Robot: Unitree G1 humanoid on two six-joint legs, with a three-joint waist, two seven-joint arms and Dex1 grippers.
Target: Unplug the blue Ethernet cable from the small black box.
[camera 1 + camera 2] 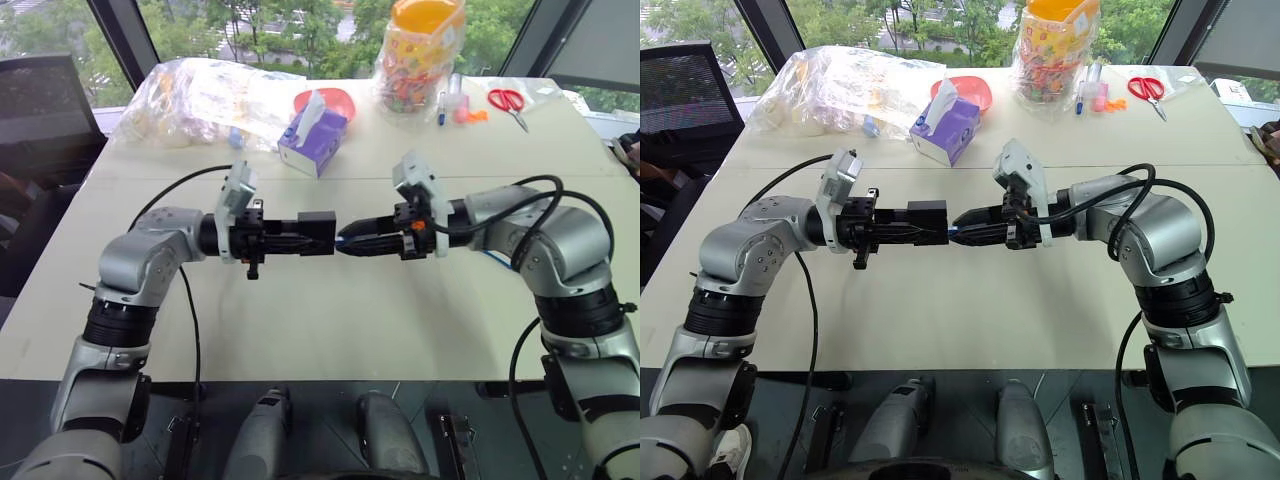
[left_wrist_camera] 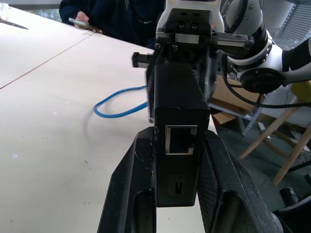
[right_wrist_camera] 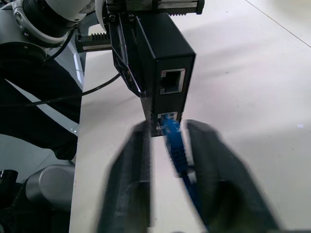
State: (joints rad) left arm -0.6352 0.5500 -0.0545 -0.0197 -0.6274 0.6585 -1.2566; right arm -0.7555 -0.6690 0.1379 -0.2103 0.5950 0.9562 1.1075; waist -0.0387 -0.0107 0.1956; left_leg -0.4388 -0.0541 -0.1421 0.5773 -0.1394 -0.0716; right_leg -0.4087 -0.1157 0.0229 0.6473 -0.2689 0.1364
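Above the middle of the table point(image 1: 330, 320), from my head, my two arms meet tip to tip. My left gripper point(image 1: 300, 238) points right and is clamped on the small black box point(image 1: 318, 230), carried clear of the tabletop. My right gripper point(image 1: 352, 243) points left with its tips just at the box's right face. Far off on the table sit a purple tissue box point(image 1: 312, 135), a red bowl point(image 1: 335, 100), a clear bag point(image 1: 205, 95), a jar of sweets point(image 1: 420, 55) and red scissors point(image 1: 510, 102).

Over to my left wrist: the box sits upright between my two black fingers point(image 2: 129, 184), squeezed from both sides, an empty socket facing the camera. Beyond it the blue Ethernet cable point(image 2: 114, 104) loops on the table.

Now my right wrist: the box's face shows two sockets, and the blue plug point(image 3: 170, 127) is seated in the one nearer me. The cable runs back between my fingers point(image 3: 131, 179), which are drawn in close on either side of it, right behind the plug; they look blurred.
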